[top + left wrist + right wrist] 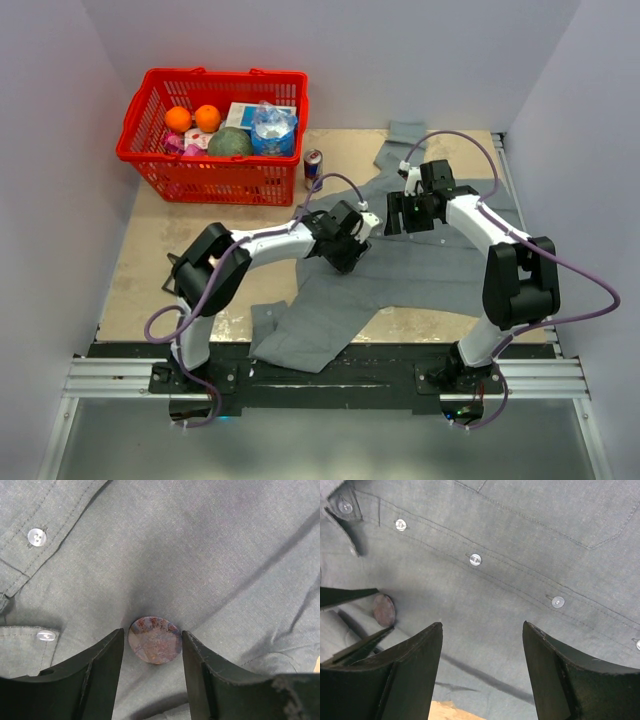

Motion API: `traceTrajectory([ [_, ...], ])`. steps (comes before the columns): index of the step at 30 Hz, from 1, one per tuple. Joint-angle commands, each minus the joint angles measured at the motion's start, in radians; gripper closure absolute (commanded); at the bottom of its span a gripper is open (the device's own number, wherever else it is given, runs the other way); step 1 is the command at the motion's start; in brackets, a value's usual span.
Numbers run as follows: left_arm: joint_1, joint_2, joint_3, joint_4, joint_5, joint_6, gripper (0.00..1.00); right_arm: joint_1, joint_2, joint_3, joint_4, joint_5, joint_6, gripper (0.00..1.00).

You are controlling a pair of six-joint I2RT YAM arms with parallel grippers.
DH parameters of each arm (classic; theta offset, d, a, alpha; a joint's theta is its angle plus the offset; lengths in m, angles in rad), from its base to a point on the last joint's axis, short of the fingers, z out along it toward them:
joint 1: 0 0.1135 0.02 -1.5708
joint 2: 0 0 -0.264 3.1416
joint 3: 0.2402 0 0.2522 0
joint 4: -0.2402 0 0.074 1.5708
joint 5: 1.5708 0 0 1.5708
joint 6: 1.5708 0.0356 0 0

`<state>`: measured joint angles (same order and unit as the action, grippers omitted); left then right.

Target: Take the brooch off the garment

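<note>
Near edge: the garment (330, 320) lies spread on the counter (150, 270). A sleeve is at the front lip and the body runs back and to the right.

Mid-field, over the shirt front:
- Left claw (152, 647) is nose-down, close over the cloth. Its jaws are partway open and not clamped on anything.
- The brooch (154, 640) is a round, mottled reddish disc lying flat on the grey cloth.
- It sits square in the gap between the left claw's fingers, level with the tips.
- In the left wrist view, one finger looks at or almost at the rim. The other is a sliver off.
- The disc is round, so there is no long axis to line up. The closing line already runs across its width.
- The cloth creases in towards the disc.

Judgement: the left arm is the one on the job. A straight close should pinch the rim with no sidestep. The risk is nipping a fold of cloth along with the brooch.

- Right claw (482, 630) has its jaws wide and empty, low over the button placket (475, 559).
- From the right wrist view, the brooch lies off towards its left, framed by the other claw's fingers.

Far: the drink can (313, 168) stands just beside the red basket (215, 135) of groceries. Both are well apart from the work.
</note>
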<state>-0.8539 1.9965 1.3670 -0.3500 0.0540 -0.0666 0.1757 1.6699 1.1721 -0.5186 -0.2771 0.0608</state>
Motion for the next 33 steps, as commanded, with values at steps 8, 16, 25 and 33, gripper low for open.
traceTrajectory([
  [8,0.139,-0.070,-0.002,0.035,0.242,-0.038,0.44,-0.004,-0.006,0.047,-0.035,0.056,-0.056,0.32],
  [16,0.194,-0.140,-0.091,0.164,0.354,-0.102,0.51,0.002,-0.004,0.070,-0.080,0.056,-0.107,0.32],
  [25,0.208,-0.136,-0.114,0.175,0.398,-0.102,0.53,0.030,0.024,0.113,-0.084,0.052,-0.119,0.32],
  [33,0.099,-0.090,-0.072,0.077,0.169,-0.065,0.23,0.041,0.040,0.118,-0.072,0.044,-0.102,0.32],
])
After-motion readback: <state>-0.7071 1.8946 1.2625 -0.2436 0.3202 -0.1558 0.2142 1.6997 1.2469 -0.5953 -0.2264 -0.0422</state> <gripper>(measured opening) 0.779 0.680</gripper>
